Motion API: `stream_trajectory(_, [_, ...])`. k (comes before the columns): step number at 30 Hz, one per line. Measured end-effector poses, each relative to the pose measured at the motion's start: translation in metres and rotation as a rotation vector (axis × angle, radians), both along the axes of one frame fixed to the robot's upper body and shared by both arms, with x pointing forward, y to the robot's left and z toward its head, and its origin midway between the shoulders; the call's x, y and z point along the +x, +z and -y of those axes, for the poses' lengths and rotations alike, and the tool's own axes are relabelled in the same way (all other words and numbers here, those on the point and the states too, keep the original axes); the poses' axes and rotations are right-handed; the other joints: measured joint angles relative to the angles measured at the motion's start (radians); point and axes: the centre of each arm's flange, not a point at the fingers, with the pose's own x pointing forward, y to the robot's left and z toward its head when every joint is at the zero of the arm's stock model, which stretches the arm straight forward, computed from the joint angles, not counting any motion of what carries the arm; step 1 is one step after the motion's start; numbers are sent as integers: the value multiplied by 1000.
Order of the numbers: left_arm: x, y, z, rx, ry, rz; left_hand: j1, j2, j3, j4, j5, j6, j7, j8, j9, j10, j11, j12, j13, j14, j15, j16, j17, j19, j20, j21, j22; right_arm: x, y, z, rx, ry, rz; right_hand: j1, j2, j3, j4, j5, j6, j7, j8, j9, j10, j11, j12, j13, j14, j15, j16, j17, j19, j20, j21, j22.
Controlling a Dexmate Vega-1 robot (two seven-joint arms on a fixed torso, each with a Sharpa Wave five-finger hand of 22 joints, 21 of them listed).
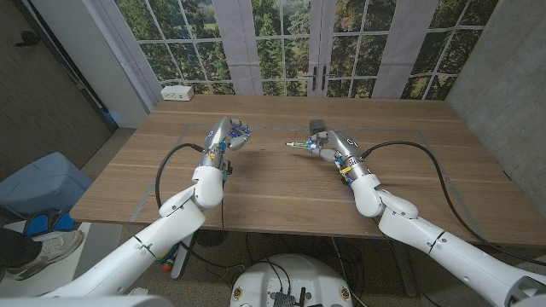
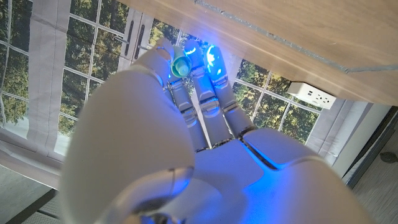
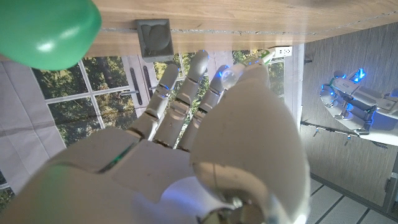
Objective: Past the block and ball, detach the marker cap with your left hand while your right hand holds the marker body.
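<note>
Head view: right hand (image 1: 328, 147) grips the marker body (image 1: 300, 147), tip pointing nine o'clock. Left hand (image 1: 230, 135) pinches the green cap (image 2: 181, 64), well apart.

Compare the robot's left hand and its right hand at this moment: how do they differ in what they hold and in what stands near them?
The left hand pinches a small green cap at its fingertips; the right hand holds the marker body, whose tip points toward the left hand. A grey block stands just behind the right hand, while bare wood lies around the left hand. Both hands are apart over the wooden table.
</note>
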Motion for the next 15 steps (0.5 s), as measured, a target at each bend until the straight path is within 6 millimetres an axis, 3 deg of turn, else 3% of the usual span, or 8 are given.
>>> stream_trajectory(15, [17,-19,-7,-40,-12,-62,0,0,0,0,-2,-5,-5,-8,2,7,-7,-8,6,-2,-2,-2,-5,-13,2,15,-12,18,-8,-2,27,10,-119,0,0,1,-1,-4,0,0,2,0,0,0,3,2,0,0,0,0,0,0,-4,0])
